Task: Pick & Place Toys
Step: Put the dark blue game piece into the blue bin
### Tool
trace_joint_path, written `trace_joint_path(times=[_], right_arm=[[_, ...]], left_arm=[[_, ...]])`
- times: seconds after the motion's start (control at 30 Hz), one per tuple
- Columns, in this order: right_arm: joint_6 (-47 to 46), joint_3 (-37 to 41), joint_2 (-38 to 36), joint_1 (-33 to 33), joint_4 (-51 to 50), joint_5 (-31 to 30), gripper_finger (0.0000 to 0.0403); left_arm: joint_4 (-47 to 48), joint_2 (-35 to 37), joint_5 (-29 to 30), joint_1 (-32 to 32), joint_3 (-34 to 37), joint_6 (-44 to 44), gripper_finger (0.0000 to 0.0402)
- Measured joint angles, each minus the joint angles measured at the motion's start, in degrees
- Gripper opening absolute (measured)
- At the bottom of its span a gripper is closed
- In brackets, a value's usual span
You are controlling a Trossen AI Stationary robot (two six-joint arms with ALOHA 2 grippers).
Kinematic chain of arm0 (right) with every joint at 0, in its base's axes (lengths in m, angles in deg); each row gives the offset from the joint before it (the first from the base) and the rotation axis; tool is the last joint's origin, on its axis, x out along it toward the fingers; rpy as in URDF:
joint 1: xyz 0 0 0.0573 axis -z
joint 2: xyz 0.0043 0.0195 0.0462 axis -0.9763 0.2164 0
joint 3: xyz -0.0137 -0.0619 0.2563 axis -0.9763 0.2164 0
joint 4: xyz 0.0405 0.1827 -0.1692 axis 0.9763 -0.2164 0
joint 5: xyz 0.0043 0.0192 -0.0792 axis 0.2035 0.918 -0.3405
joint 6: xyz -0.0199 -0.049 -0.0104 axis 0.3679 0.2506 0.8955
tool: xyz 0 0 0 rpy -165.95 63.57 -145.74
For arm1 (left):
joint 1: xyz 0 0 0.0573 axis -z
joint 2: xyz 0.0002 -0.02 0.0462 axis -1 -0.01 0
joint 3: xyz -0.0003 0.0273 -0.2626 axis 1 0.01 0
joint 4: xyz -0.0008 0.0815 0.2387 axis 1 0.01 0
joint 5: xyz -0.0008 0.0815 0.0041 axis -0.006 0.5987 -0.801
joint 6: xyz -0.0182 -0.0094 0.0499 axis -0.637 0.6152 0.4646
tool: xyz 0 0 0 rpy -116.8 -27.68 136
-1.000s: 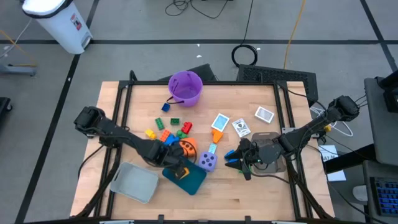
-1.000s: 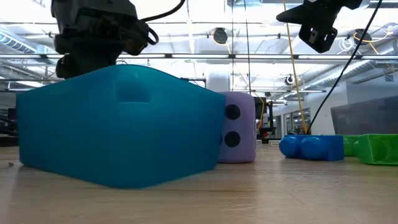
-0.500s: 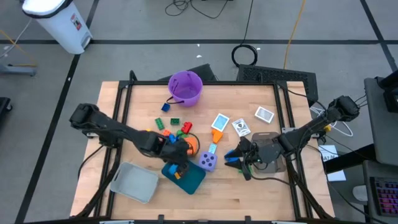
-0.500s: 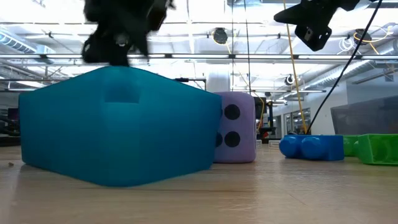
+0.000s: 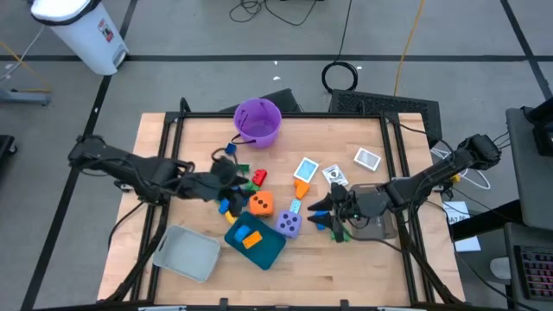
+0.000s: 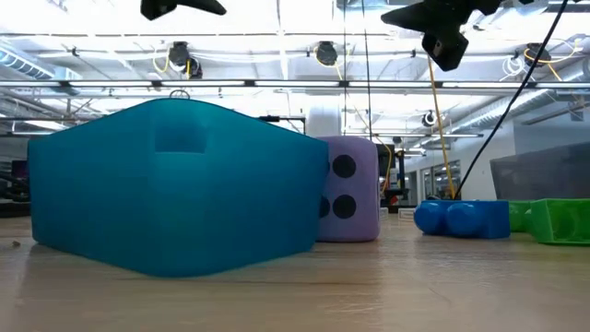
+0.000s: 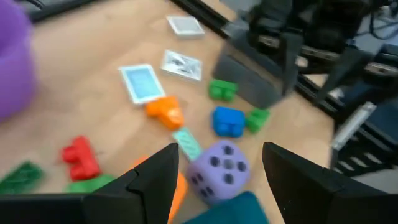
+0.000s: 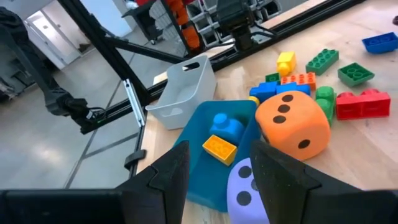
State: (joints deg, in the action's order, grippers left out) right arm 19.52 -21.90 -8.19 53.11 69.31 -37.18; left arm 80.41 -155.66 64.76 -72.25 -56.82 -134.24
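Loose bricks [image 5: 246, 177] lie on the table between the purple bucket [image 5: 257, 121] and the teal tray [image 5: 256, 242]. A blue brick [image 8: 225, 124] and a yellow-orange brick [image 8: 219, 148] lie in that tray. The orange die [image 5: 261, 204] and the purple die [image 5: 289, 225] rest on the table beside the tray. Three cards [image 5: 307, 169] lie farther right. My left gripper [image 5: 233, 175] hangs open above the bricks, holding nothing [image 7: 221, 149]. My right gripper [image 5: 327, 214] hovers open right of the purple die, over a blue brick [image 7: 227, 120] and a green brick [image 7: 258, 118].
A grey tray [image 5: 186, 252] stands at the near left beside the teal one. A clear tray [image 5: 380, 226] sits under my right arm. A black frame [image 5: 173, 130] rims the table. Bare wood lies along the near edge.
My left gripper has risen from just over the teal tray and drawn back toward the far left, tipping up from a steep downward pointing. In the low view it has climbed nearly out of the picture. The yellow-orange brick now lies in the tray.
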Motion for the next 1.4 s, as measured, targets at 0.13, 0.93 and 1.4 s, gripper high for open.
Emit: trace_joint_path(times=[0.13, 0.93, 1.4], right_arm=[[0.7, 0.0, 0.0, 0.4, 0.1, 0.0, 0.0160], [3.9, 0.0, 0.0, 6.6, 0.3, -1.6, 0.0160], [3.2, 0.0, 0.0, 8.0, 0.3, -1.5, 0.0160]], left_arm=[[5.1, 1.4, 1.5, -1.0, 0.0, -1.5, 0.0241], [34.5, 0.6, 0.9, -18.6, 5.0, -16.2, 0.0241], [14.3, 0.3, -7.9, -36.2, 14.7, 7.1, 0.0241]])
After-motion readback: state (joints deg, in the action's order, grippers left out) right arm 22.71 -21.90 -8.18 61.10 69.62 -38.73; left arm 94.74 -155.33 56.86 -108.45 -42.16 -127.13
